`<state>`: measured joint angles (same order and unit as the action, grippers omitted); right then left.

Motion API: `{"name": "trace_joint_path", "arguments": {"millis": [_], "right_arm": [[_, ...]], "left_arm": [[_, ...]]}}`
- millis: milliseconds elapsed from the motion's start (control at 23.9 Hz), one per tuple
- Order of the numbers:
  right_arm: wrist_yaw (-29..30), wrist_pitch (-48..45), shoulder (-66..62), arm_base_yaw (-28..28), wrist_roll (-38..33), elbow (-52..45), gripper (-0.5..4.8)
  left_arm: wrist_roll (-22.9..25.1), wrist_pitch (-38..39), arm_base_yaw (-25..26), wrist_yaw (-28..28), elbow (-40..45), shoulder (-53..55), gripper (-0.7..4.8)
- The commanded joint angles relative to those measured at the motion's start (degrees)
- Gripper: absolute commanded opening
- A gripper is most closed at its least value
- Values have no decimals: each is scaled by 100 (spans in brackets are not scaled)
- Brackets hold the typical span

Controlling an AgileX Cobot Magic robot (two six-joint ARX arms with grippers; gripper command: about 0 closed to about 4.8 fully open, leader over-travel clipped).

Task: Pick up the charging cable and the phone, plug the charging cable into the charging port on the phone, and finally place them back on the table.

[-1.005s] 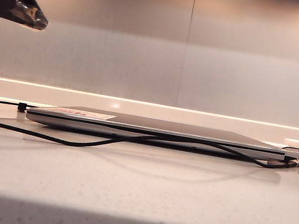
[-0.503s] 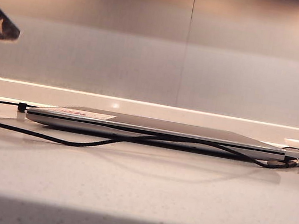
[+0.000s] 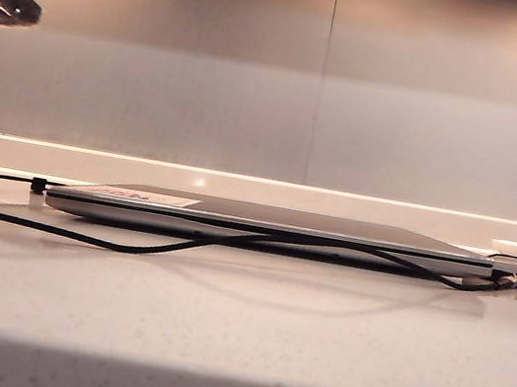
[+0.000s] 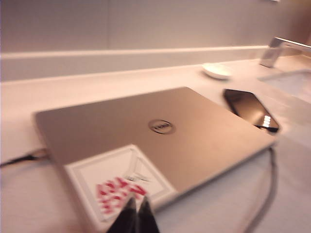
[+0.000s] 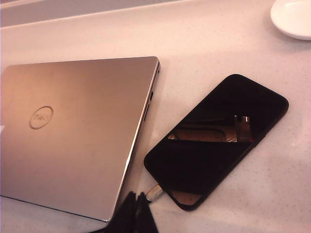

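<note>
The black phone [image 5: 218, 138] lies flat on the speckled table [image 3: 234, 330] beside the closed laptop. The charging cable's silvery plug [image 5: 156, 191] meets the phone's short near edge. Its black cord [image 3: 129, 245] trails along the table in front of the laptop. My right gripper [image 5: 136, 196] is shut with nothing between its fingers, its tips raised well above the plug. In the exterior view that gripper is out of sight. My left gripper [image 4: 137, 202] is shut and empty, raised over the laptop's label corner; in the exterior view it shows at the upper left edge [image 3: 6, 4]. The phone [image 4: 250, 109] shows past the laptop.
A closed silver laptop [image 3: 263, 223] with a red-marked label [image 4: 119, 187] fills the middle of the table. A white dish [image 5: 294, 17] sits beyond the phone. A tap [image 4: 277, 48] and basin stand at the far end. A wall backs the counter.
My left gripper has drawn back toward the left edge of the exterior view and then risen a little. The cable, phone and laptop have stayed put.
</note>
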<state>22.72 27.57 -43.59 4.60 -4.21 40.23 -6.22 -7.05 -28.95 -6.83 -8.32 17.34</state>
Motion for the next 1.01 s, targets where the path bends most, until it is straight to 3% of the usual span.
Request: {"name": "trace_joint_path", "arguments": {"millis": [42,209,461,712,1005], "right_arm": [[9,-83,17,-9,13,37,-5],[11,-81,17,-9,13,37,-5],[9,-83,17,-9,13,37,-5],[9,-83,17,-7,13,37,-5],[9,-83,17,-7,13,37,-5]], "left_arm": [[44,-90,514,15,107,-238,-6],[50,-74,1451,15,450,-984,-6],[461,-13,2194,15,780,-1725,-6],[946,90,2350,15,780,-1725,-6],[1027,415,2424,15,780,-1725,-6]]}}
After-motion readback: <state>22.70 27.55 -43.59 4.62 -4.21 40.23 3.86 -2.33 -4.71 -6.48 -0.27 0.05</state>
